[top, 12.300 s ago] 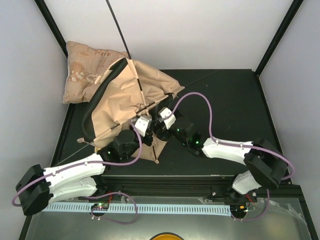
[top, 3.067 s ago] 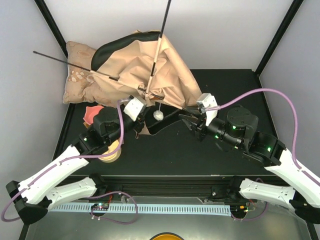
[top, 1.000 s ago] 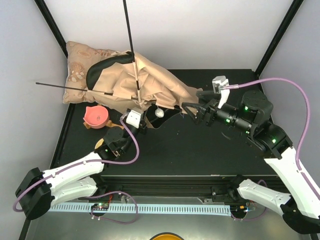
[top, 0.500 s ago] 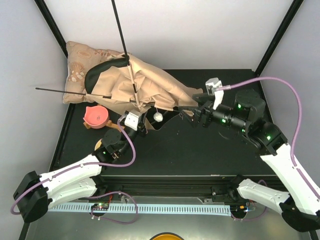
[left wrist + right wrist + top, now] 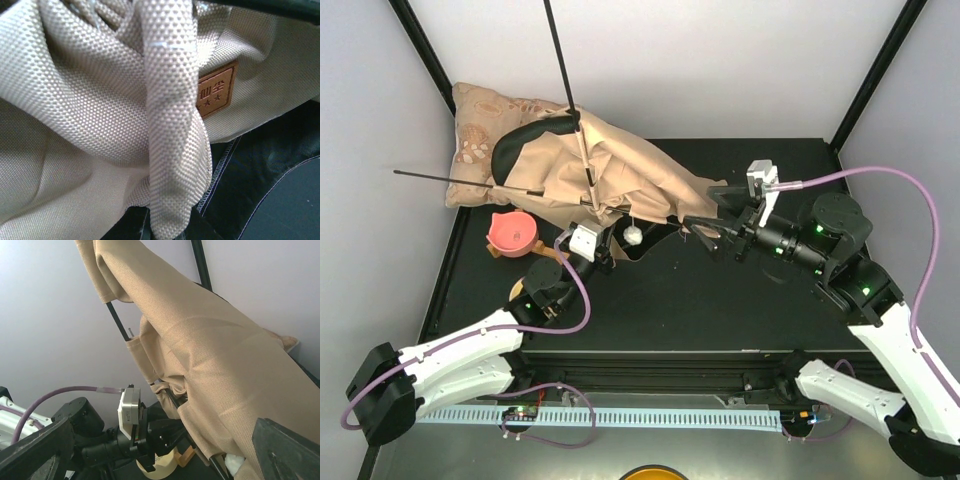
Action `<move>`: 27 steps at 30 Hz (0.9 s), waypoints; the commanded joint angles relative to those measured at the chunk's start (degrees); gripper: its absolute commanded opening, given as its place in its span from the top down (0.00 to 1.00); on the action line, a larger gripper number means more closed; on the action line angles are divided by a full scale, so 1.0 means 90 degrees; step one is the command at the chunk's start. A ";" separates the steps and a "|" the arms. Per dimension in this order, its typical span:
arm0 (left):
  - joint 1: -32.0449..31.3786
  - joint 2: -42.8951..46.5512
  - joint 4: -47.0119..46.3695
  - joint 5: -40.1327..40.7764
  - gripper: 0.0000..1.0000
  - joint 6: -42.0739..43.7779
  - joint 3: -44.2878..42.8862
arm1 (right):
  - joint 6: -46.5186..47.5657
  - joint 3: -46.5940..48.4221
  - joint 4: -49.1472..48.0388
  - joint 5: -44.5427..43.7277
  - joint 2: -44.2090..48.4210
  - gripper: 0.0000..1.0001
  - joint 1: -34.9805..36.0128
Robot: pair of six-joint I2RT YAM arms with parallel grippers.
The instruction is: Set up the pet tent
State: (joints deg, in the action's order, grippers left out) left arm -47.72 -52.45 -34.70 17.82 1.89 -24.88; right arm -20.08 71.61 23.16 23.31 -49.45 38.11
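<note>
**Tent slumped, left pinching the hem, right open at its end corner**

The pet tent [image 5: 610, 180] is a crumpled tan heap, not standing. It lies straight ahead of my left gripper [image 5: 607, 252] and just past the tips of my right gripper [image 5: 702, 230]. Its long axis runs from the black-rimmed mouth at the far end, away from both sets of fingers, down to the corner that points at the right fingertips. The far end leans on the beige cushion [image 5: 480, 130], well beyond either gripper.

Left gripper: jaws closed tight. The wrist view shows a fold of canvas running down between them, so I read it as pinching the near hem. Right gripper: jaws spread fully, holding nothing, with canvas filling the view ahead of them.

Left is already on the tent; right is just beside the corner, so right is my likely next grab.

One black pole [image 5: 560, 60] sticks up and away from the fingers. A second pole [image 5: 450, 180] pokes out sideways beyond the left fingers. The pink bowl [image 5: 513, 232] sits to the outer side of the left fingers. The brown label patch [image 5: 217, 95] is just ahead of the left fingers, off to one side.
</note>
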 commanded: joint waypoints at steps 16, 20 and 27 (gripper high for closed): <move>-0.0040 0.0268 -0.0081 -0.0401 0.98 -0.0235 -0.0056 | 0.0453 0.1792 -0.0307 0.0735 -0.1285 0.07 -0.0028; -0.0065 0.0277 -0.0024 -0.0569 0.98 -0.0254 -0.0022 | 0.0276 0.2730 -0.0305 0.1111 -0.1913 0.16 -0.0031; -0.0290 -0.0029 -0.0082 -0.0780 0.99 -0.0381 0.0025 | -0.0158 0.4018 -0.0540 0.1831 -0.2843 0.20 -0.0033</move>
State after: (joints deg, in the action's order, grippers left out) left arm -48.64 -51.20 -33.19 13.17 0.01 -24.73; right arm -18.79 102.43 19.90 33.71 -71.05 38.11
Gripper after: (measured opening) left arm 0.055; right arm 0.806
